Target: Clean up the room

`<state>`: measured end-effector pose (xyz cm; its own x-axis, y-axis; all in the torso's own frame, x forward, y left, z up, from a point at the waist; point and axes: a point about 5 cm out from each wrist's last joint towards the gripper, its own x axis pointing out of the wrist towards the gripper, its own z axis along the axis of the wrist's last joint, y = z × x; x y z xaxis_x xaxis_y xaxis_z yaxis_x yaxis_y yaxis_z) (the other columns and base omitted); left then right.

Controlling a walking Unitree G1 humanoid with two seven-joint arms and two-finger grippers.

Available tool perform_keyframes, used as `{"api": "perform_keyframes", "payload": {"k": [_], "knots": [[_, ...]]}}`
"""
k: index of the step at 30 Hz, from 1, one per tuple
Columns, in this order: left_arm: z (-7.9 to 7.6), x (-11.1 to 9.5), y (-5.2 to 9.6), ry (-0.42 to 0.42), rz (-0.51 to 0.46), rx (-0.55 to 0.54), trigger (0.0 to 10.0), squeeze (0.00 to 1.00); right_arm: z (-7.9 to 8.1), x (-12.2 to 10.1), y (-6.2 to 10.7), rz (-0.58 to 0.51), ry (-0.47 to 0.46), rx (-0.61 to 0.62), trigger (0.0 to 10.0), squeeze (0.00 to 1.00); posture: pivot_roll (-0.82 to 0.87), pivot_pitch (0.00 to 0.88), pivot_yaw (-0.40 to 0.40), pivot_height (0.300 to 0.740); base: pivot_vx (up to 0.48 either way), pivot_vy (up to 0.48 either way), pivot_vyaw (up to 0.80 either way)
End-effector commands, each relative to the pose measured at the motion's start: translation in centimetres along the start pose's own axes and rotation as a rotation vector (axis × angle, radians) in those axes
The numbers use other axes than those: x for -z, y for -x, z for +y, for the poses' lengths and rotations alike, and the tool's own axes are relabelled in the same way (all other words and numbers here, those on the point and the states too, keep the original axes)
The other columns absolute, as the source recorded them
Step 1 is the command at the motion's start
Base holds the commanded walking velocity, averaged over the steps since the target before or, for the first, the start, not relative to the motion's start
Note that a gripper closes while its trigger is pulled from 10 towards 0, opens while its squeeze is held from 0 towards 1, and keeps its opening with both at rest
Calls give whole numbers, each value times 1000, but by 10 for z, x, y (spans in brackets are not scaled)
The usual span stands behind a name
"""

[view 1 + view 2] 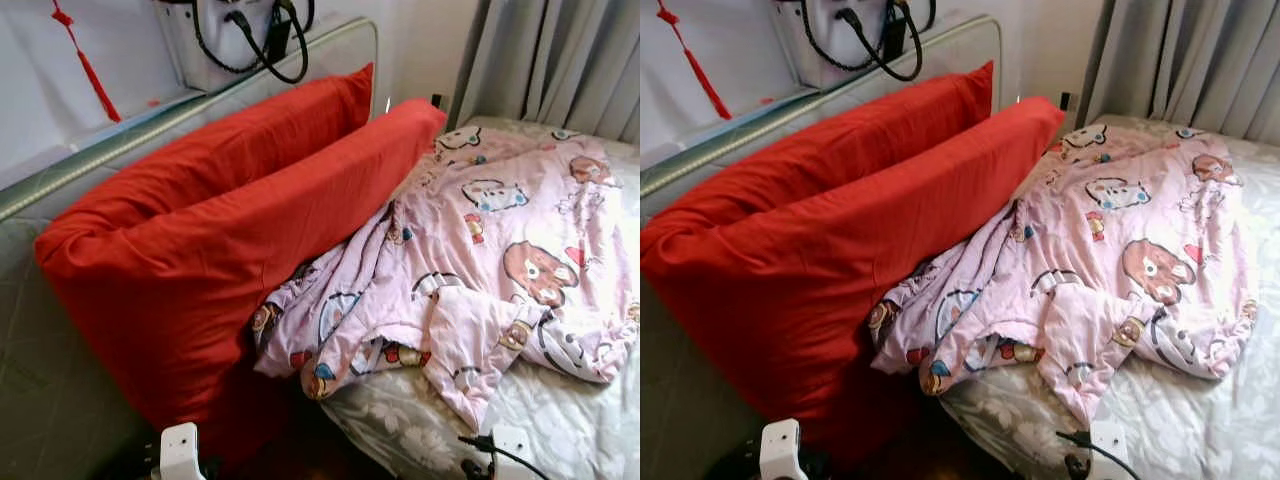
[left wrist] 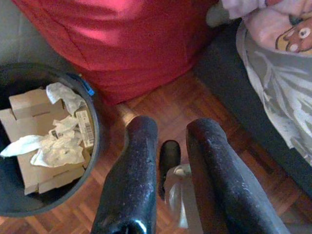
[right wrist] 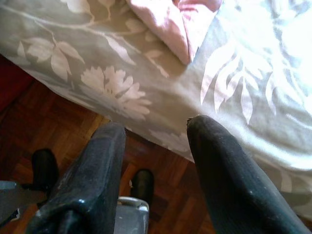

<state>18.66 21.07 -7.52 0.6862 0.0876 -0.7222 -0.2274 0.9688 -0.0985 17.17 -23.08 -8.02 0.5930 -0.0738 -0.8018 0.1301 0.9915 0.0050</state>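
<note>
Left eye view: crumpled pink cartoon-print quilt [image 1: 500, 260] heaped on grey floral-sheeted bed [image 1: 560, 420], touching one big red pillow [image 1: 230, 230] propped upright. Left wrist view — left hand [image 2: 170, 131] open, empty, above parquet floor [image 2: 161, 97] beside black bin of cardboard and tissues [image 2: 44, 141]. Right hand [image 3: 156, 129] open too — at bed edge.

Red pillow hides the blanket's [image 1: 500, 250] left edge.
</note>
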Motion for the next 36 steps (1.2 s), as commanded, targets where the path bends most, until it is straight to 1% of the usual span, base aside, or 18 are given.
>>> {"api": "perform_keyframes", "payload": {"k": [1,13,16,18,19,22,24,25,26,28,29,30,31,33,34,36], "knots": [[1,0,1,-13,-4,-2,10000,0,2,-3,-1,-10,-6,-6,10000,0,27,0,60,740,307,0,0],[0,-2,0,-15,-15,4,10000,0,2,-3,-1,-10,-2,-11,10000,0,24,0,60,740,305,0,0],[-1,-5,-1,-25,-31,9,10000,0,2,-3,-1,-10,-1,-13,10000,0,24,0,59,740,0,0,0],[-3,-13,-2,-36,-70,16,10000,0,2,-3,-1,-14,-1,-13,10000,0,25,0,58,740,0,0,0],[-3,-13,-2,-36,-70,16,10000,0,2,-3,-1,-14,-1,-13,10000,0,25,0,58,740,0,0,0],[-6,-25,-4,-43,-130,42,10000,0,2,-3,0,-32,-11,-12,10000,0,21,0,57,740,0,0,0],[-12,-38,-5,-54,-197,78,10000,0,1,-4,0,-59,-29,-7,10000,0,18,0,57,740,0,0,0],[-13,-40,-5,-55,-207,84,10000,0,1,-4,0,-64,-33,-5,10000,0,18,0,57,740,0,0,0],[-16,-48,-5,-61,-255,101,10000,0,1,-6,1,-84,-32,-7,10000,0,18,0,54,740,0,0,0],[-17,-56,-5,-72,-306,112,10000,0,0,-7,1,-109,-27,-7,10000,0,20,0,51,740,0,0,0],[-19,-67,-3,-82,-376,123,10000,0,-1,-9,2,-143,-43,1,10000,0,27,0,48,740,0,0,0],[-19,-72,-2,-84,-408,129,10000,0,-1,-10,3,-159,-58,3,10000,0,28,0,48,740,0,0,0],[-20,-81,1,-90,-479,145,10000,0,-1,-11,3,-187,-78,-4,10000,0,27,0,48,740,0,0,0],[-21,-88,6,-88,-541,156,10000,0,-1,-12,4,-213,-85,-14,10000,0,22,0,47,740,0,0,0],[-21,-90,10,-91,-584,159,10000,0,-1,-13,5,-234,-73,-20,10000,0,20,0,45,740,0,0,0],[-22,-88,15,-101,-607,170,10000,0,-2,-14,6,-249,-59,-18,10000,0,17,0,46,740,0,0,0]]}}
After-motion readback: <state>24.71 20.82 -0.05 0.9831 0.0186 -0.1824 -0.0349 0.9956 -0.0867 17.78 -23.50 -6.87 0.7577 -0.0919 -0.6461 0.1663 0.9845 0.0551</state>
